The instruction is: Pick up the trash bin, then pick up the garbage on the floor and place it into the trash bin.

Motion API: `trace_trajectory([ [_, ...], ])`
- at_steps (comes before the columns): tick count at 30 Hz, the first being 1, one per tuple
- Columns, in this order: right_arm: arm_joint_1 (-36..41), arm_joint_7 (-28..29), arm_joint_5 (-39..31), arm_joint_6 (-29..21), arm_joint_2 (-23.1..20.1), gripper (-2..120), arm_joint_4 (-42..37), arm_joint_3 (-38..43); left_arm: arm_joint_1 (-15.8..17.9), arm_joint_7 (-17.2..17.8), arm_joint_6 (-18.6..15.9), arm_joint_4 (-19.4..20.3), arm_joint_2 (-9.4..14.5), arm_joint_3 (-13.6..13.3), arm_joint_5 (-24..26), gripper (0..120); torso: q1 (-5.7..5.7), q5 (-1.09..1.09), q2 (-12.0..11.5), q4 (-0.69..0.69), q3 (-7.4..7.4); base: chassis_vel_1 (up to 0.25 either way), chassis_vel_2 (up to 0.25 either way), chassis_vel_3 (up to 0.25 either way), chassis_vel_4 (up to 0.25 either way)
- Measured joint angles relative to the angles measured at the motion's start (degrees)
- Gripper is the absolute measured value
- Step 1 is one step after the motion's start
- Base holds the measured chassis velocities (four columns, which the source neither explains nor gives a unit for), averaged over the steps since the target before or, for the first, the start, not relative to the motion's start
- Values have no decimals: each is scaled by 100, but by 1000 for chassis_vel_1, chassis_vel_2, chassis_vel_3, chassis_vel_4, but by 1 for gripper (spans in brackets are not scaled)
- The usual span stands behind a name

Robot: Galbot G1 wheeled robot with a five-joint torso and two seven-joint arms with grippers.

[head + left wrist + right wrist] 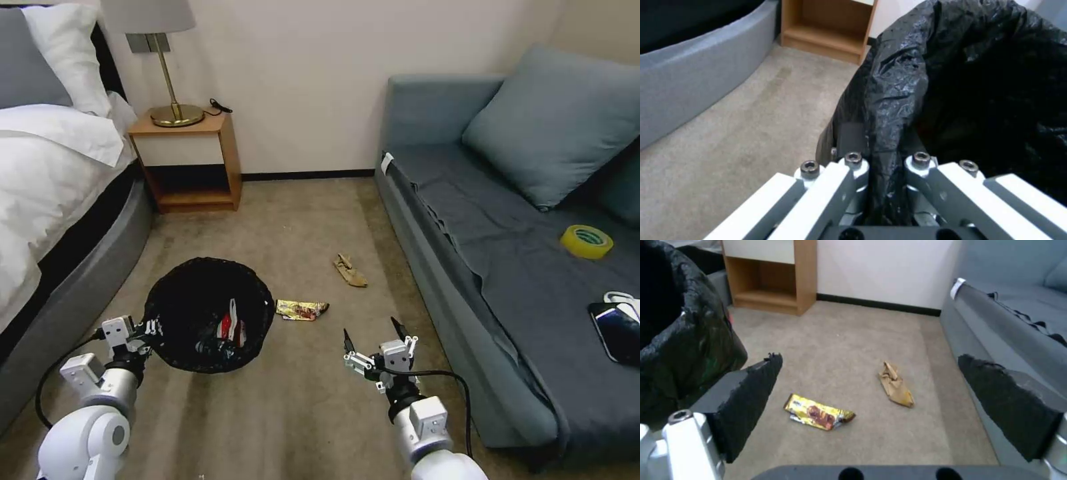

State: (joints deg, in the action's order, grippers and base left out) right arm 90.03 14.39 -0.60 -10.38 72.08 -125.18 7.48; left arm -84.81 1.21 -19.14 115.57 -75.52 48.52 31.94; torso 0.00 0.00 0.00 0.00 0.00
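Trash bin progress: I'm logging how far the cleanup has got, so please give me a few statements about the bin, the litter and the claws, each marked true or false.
1. The left claw is shut on the rim of the trash bin. True.
2. The right claw holds the gold wrapper. False: it is open and empty, and the wrapper lies on the carpet.
3. A red-and-white carton is already inside the bin. True.
4. The tan scrap lies on the sofa. False: it lies on the carpet, between the bin and the sofa.
5. The yellow tape roll is in the bin. False: it sits on the sofa seat.
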Motion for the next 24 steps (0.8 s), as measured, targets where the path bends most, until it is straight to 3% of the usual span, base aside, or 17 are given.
trace_trajectory([
  [24,-169,-104,-2,-48,53,100,165,-76,11,-37,50,-116,71,155,5,4,0,0,-1,0,0,-97,95,95,-99],
])
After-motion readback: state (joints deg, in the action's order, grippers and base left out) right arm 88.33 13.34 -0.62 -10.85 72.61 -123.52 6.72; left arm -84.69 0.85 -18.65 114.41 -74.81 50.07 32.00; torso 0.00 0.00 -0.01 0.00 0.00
